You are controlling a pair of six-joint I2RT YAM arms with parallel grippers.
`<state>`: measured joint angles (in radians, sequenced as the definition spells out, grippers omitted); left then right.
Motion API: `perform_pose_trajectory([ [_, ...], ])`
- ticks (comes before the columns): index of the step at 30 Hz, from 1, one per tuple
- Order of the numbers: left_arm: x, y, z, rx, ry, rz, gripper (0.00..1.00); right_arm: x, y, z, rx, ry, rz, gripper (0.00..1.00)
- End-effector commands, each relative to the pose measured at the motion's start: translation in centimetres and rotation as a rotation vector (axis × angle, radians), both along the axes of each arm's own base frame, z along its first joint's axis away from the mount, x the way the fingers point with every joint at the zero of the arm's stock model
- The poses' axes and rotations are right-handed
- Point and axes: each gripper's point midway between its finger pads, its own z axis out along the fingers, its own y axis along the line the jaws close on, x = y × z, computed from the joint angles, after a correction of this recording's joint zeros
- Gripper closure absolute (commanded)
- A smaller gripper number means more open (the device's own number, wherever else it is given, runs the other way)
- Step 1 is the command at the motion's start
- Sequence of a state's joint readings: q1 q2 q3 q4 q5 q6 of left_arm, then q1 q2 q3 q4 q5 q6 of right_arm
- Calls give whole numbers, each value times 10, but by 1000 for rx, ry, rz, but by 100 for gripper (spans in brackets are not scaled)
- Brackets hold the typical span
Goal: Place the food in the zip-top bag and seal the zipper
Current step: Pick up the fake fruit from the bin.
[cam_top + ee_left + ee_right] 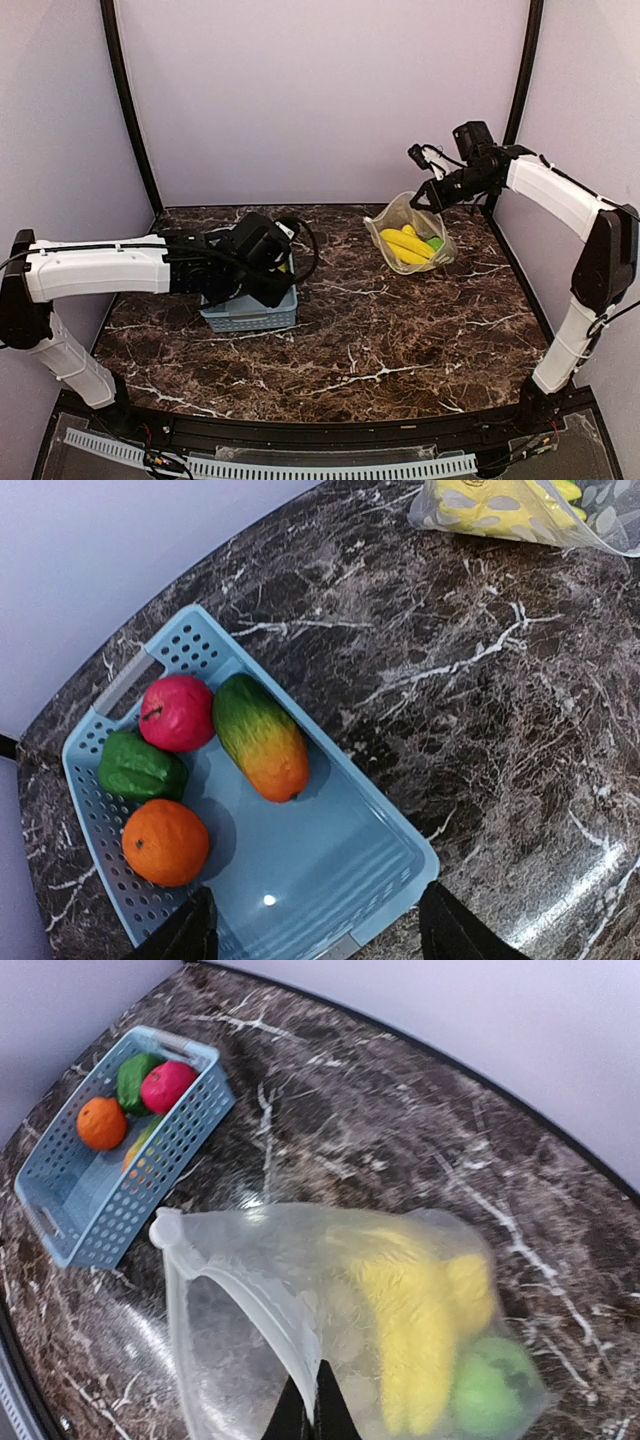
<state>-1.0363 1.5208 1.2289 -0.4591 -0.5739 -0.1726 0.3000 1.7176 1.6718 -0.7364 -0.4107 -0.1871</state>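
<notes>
L gripper hangs over the blue basket, jaws well apart, nothing in them. R gripper is pinched tight on the top edge of the zip-top bag, holding it up at the far right of the table, well apart from the basket. Banana bunch and a green piece are inside. Apple, pepper, orange and a mango-like piece are left to move.

Risks, imo: round fruit squirts out of my L grip; the light basket drags w/ it; one pinch lets the mouth sag, so a drop misses; added weight pulls the film free.

Bananas inside open bag
</notes>
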Motion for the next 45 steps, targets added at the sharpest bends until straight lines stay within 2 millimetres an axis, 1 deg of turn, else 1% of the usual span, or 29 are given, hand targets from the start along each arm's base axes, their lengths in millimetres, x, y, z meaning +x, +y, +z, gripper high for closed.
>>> perform_pose_trajectory([
  [1, -6, 23, -13, -130, 104, 110, 32, -32, 39, -11, 93, 48, 173, 100],
  [2, -4, 30, -18, -133, 119, 137, 32, -35, 41, -15, 97, 57, 184, 100],
  [6, 7, 49, -28, -108, 148, 205, 31, -41, 42, -25, 98, 70, 201, 100],
  [7, 8, 53, -33, -90, 160, 218, 29, -44, 42, -27, 100, 72, 208, 100],
  [8, 13, 57, -32, -91, 163, 237, 28, -47, 43, -29, 107, 75, 224, 100],
  [9, 14, 60, -37, -72, 179, 245, 26, -51, 45, -28, 118, 73, 241, 100],
  [12, 22, 67, -42, -59, 212, 264, 25, -60, 47, -30, 149, 72, 274, 100],
  [15, 27, 72, -47, -44, 237, 285, 21, -63, 47, -34, 145, 60, 288, 100],
  [19, 38, 86, -50, -49, 250, 328, 20, -64, 44, -39, 141, 42, 291, 100],
  [26, 47, 95, -59, -48, 284, 353, 22, -65, 38, -40, 142, -12, 292, 100],
  [28, 50, 95, -64, -37, 300, 347, 23, -63, 37, -47, 126, -25, 294, 100],
  [33, 55, 99, -74, 15, 331, 356, 26, -62, 29, -72, 58, -53, 293, 100],
  [35, 58, 101, -77, 38, 338, 367, 26, -62, 27, -70, 68, -61, 288, 100],
  [38, 62, 104, -79, 62, 338, 389, 26, -66, 30, -61, 102, -66, 299, 100],
  [39, 64, 105, -82, 70, 341, 392, 25, -67, 31, -60, 111, -63, 304, 100],
  [40, 66, 104, -80, 77, 337, 387, 25, -68, 31, -59, 117, -63, 307, 100],
  [41, 67, 103, -85, 95, 343, 388, 24, -69, 32, -60, 120, -60, 310, 100],
  [42, 70, 105, -82, 117, 334, 394, 24, -69, 32, -60, 122, -58, 311, 100],
  [45, 75, 112, -84, 206, 336, 413, 21, -69, 32, -58, 123, -59, 309, 100],
])
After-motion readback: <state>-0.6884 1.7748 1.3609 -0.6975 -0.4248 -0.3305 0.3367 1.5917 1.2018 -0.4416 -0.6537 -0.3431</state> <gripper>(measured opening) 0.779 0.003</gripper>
